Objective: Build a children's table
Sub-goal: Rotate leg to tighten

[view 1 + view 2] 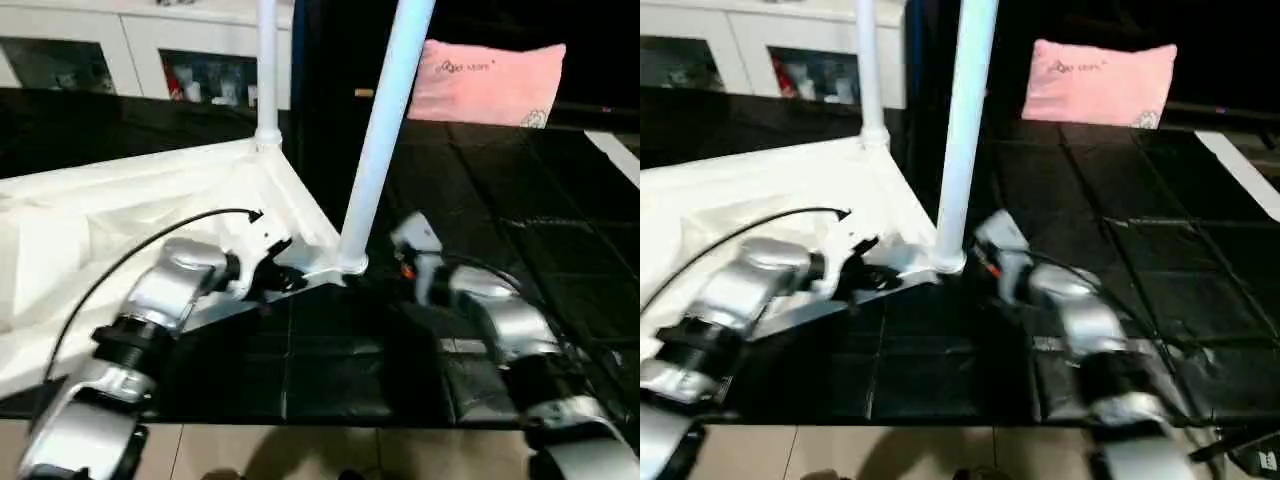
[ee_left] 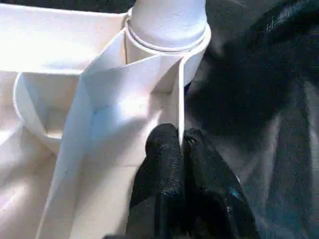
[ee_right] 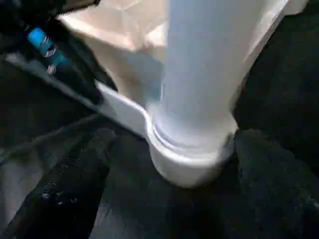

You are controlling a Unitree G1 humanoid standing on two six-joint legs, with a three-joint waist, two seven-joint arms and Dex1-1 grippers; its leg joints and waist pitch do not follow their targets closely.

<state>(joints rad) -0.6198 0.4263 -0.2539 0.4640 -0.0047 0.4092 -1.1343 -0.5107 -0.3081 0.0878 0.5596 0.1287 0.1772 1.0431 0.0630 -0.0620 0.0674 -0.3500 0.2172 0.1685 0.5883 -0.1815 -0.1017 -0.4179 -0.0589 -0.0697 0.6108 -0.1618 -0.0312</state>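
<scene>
Pink pillow (image 1: pixel 487 80) on black-covered table; white cabinet (image 1: pixel 130 45) behind.

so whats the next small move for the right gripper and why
Probably close the right gripper on the near leg: its fingers stand apart on either side, and the leg stands in its corner socket while the left gripper pinches the tabletop rib.

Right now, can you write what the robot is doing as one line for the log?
tabletop: upside down | near leg: upright in corner socket | far leg: upright | left gripper: shut on tabletop rim | right gripper: open around near leg's base
</scene>
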